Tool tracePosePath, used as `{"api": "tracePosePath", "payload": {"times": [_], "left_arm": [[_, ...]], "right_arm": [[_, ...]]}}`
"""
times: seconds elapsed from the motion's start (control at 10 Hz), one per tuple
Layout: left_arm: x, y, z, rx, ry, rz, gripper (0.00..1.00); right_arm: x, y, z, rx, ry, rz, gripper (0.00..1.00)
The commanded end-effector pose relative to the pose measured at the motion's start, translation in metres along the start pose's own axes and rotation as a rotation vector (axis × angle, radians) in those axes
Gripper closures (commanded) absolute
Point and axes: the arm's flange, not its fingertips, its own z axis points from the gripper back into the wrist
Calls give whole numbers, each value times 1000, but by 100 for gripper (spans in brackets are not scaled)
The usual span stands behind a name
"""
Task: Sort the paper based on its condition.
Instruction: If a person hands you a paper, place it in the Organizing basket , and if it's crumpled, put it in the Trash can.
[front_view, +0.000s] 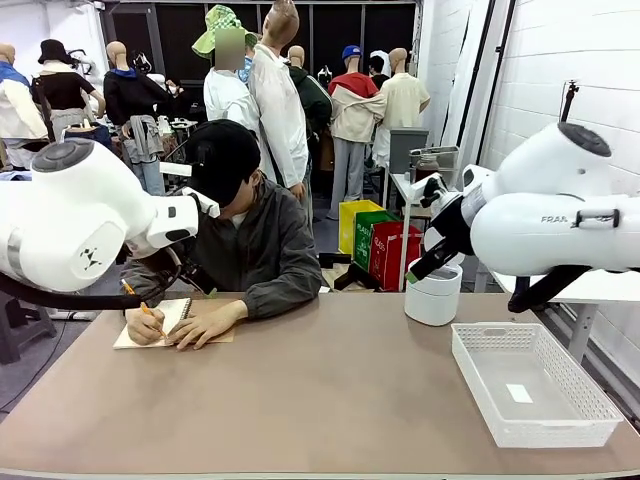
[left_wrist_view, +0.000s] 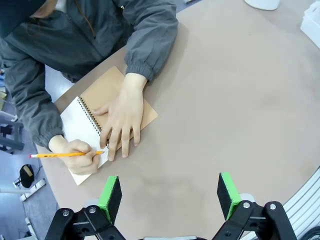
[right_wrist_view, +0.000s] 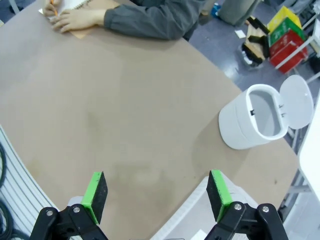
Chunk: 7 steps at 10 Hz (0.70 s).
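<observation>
Loose paper is in the white basket. A person at the far side writes with an orange pencil (left_wrist_view: 65, 154) on the white page of a spiral notebook (left_wrist_view: 82, 117) with a brown cover, which lies at the table's far left (front_view: 175, 315). The other hand (left_wrist_view: 122, 120) lies flat on the notebook. My left gripper (left_wrist_view: 170, 197) hangs open above bare table, just short of the notebook, with nothing between its green pads. My right gripper (right_wrist_view: 157, 192) is open too, high over the table's right part and holding nothing.
A white bin (front_view: 433, 290) with its lid flipped open stands at the far right, its inside (right_wrist_view: 262, 117) visible from above. A white mesh basket (front_view: 535, 385) sits at the near right with a small white scrap in it. The brown table (front_view: 320, 390) is bare in the middle.
</observation>
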Motion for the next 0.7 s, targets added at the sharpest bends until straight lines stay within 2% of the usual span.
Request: {"api": "tracePosePath", "payload": {"times": [0.0,0.3,0.6], "left_arm": [[7,-4,7,45,30,6,0],[6,-9,9,54,16,13,0],[7,-6,21,41,-73,12,0]], "right_arm": [[-1,-3,4,39,-18,21,0],[0,-6,7,58,-30,18,0],[3,-10,16,76,-107,35,0]]}}
